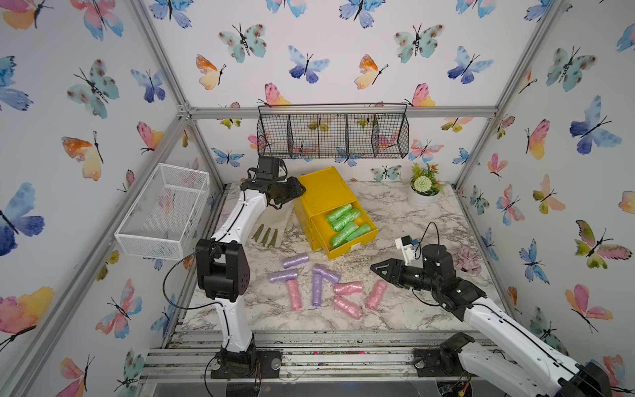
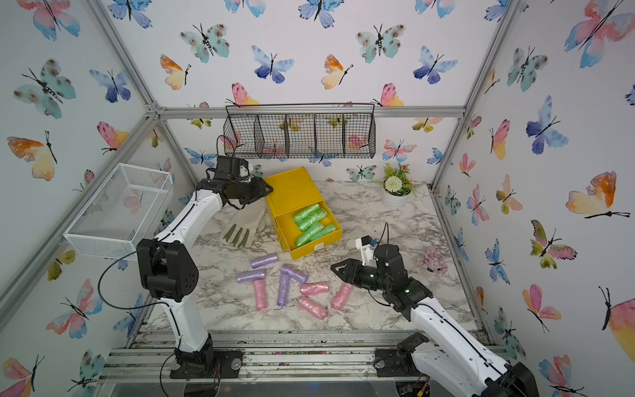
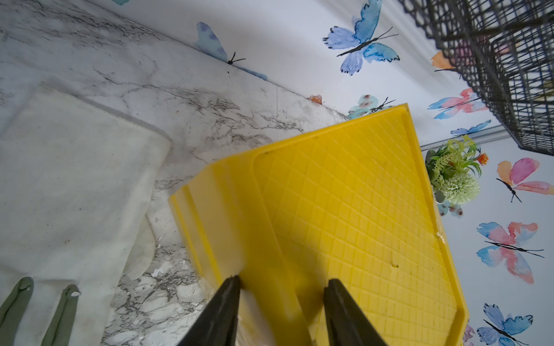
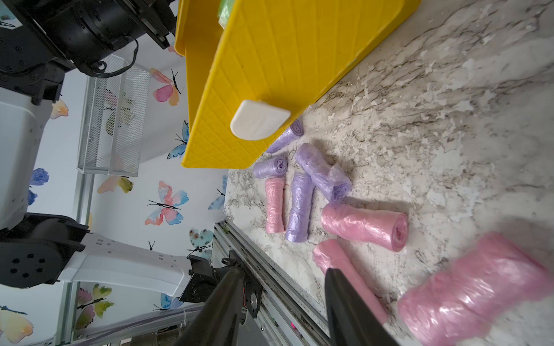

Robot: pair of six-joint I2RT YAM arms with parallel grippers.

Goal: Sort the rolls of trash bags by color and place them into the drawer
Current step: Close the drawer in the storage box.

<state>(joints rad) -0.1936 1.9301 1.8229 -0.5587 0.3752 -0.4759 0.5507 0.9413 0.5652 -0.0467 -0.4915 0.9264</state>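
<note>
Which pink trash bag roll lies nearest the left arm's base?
The pink crinkly plastic roll forming a T with a lilac roll; the other three pink rolls lie farther right.

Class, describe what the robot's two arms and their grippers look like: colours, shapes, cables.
Both the left arm and right arm have smooth white shells with boxy black joint housings. Thin black cables loop alongside. The left gripper and right gripper end in tapered black fingers; a white bracket sits near the right wrist.

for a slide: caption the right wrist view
Open right gripper near pink rolls and purple rolls on the marble table, beside the yellow drawer.
</note>
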